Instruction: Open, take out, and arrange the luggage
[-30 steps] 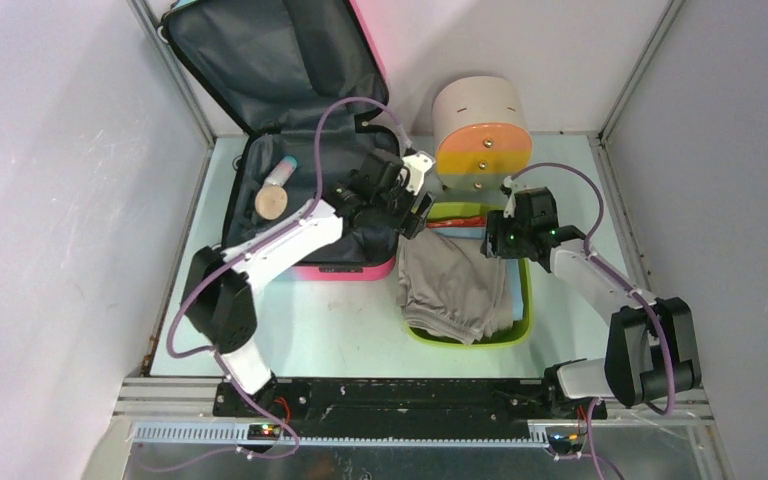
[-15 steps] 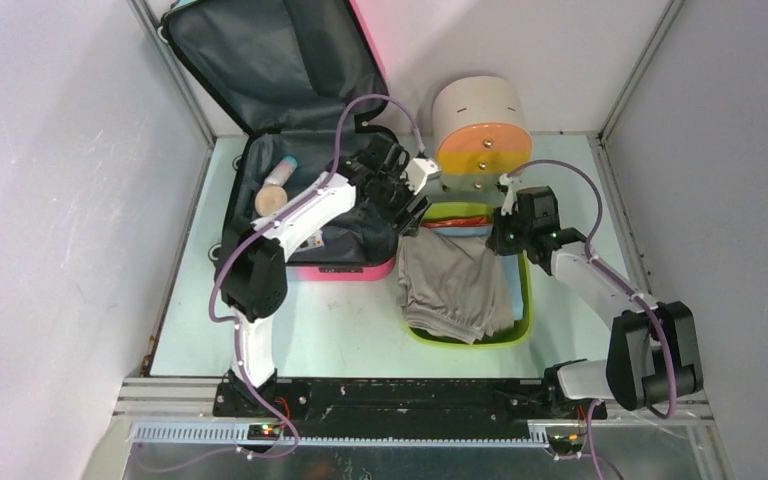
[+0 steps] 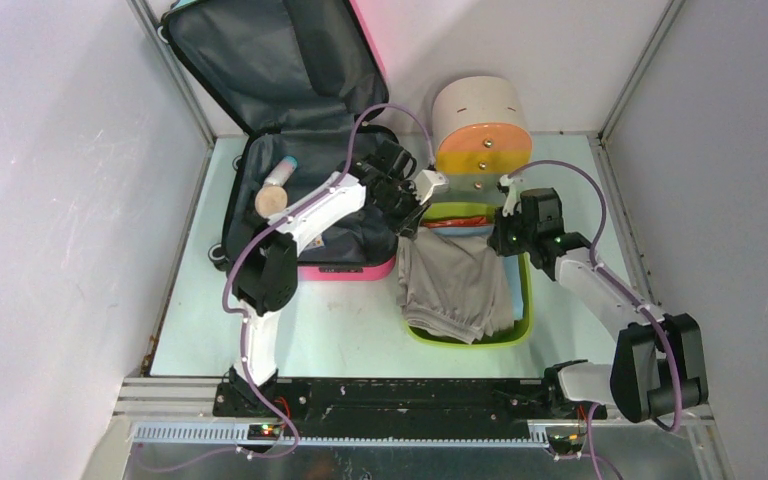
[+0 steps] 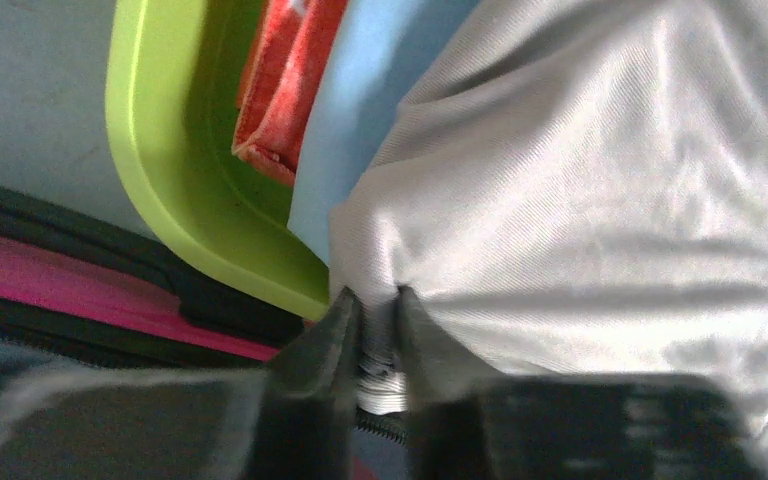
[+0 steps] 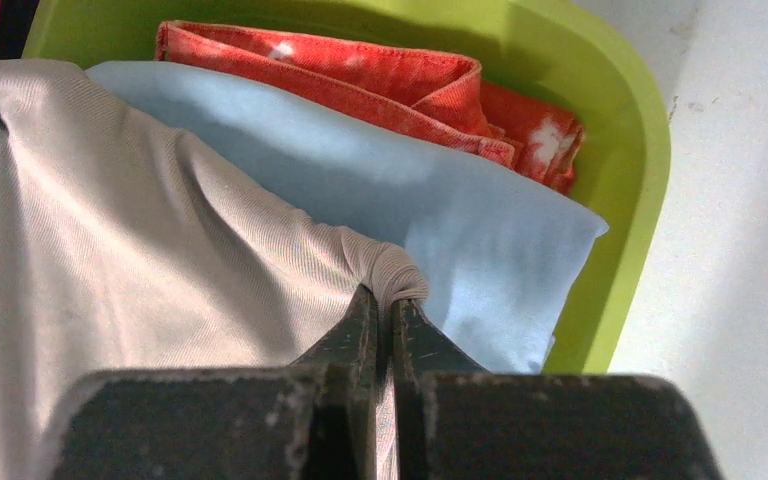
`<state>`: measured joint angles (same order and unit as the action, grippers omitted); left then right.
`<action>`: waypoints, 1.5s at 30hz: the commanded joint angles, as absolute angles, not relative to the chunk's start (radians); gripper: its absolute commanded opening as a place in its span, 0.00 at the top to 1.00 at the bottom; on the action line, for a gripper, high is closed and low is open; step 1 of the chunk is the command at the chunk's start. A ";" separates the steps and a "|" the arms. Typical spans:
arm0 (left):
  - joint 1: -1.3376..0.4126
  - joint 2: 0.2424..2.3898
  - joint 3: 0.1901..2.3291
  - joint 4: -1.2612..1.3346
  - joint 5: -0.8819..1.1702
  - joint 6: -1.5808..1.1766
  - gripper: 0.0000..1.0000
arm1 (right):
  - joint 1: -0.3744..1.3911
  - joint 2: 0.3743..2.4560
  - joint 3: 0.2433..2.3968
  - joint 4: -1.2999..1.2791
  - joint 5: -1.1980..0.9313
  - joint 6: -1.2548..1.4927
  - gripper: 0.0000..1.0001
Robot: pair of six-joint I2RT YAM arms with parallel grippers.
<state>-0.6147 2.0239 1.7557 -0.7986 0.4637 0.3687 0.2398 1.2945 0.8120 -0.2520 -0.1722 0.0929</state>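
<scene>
open luggage (image 3: 270, 70), grey garment (image 3: 455, 285) over tray (image 3: 526, 305)

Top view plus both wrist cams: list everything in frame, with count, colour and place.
luggage: 1, pink shell, dark grey lining; open, back left of the table
tan-capped tube: 1; inside the luggage's base, left side
tray: 1, lime green; right of the luggage
grey garment: 1, beige-grey; on top in the tray
blue cloth: 1, light blue; under the garment
red cloth: 1, orange-red; far end of the tray
cylinder: 1, beige, orange-yellow face; behind the tray
table: 1, pale
left gripper: shut on the garment's far left corner
right gripper: shut on its far right corner
</scene>
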 commanded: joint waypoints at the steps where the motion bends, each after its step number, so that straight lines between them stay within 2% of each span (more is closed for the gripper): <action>1: -0.614 2.032 1.828 -0.833 0.509 0.360 0.90 | 0.235 1.240 0.812 -0.196 -0.135 0.056 1.00; 2: -0.614 2.032 1.833 -0.832 0.509 0.350 0.98 | 0.235 1.230 0.812 -0.194 -0.124 0.049 1.00; 4: -0.618 2.022 1.840 -0.812 0.509 0.316 1.00 | 0.234 1.214 0.811 -0.188 -0.111 0.038 1.00; 10: -0.632 1.941 1.723 -0.622 0.494 0.174 1.00 | 0.223 1.185 0.813 -0.142 -0.088 0.006 1.00; 17: -0.644 1.914 1.653 -0.537 0.446 0.119 1.00 | 0.172 1.184 0.819 -0.086 -0.114 0.003 1.00; 34: -0.636 1.980 1.673 -0.442 0.312 0.007 1.00 | 0.093 1.392 0.844 0.162 -0.243 -0.017 1.00; 36: -0.630 1.995 1.689 -0.442 0.293 0.006 0.95 | 0.092 1.412 0.846 0.167 -0.236 -0.009 0.97; 37: -0.629 2.007 1.697 -0.447 0.283 0.007 0.85 | 0.092 1.418 0.847 0.166 -0.228 -0.006 0.94; 38: -0.627 2.012 1.719 -0.451 0.276 0.006 0.78 | 0.091 1.419 0.849 0.154 -0.213 -0.005 0.85; 39: -0.627 2.023 1.735 -0.471 0.264 0.007 0.62 | 0.092 1.414 0.859 0.144 -0.206 0.016 0.79; 40: -0.627 2.031 1.777 -0.509 0.260 0.006 0.55 | 0.092 1.401 0.874 0.113 -0.195 0.034 0.69; 41: -0.627 2.032 1.800 -0.530 0.261 0.010 0.45 | 0.091 1.392 0.885 0.094 -0.192 0.044 0.64; 42: -0.628 2.025 1.845 -0.568 0.263 0.010 0.42 | 0.091 1.364 0.896 0.043 -0.185 0.064 0.55; 44: -0.630 1.994 1.883 -0.602 0.260 0.008 0.36 | 0.091 1.323 0.953 -0.071 -0.171 0.118 0.47; 45: -0.630 1.978 1.887 -0.608 0.260 -0.016 0.34 | 0.092 1.312 0.971 -0.160 -0.168 0.139 0.46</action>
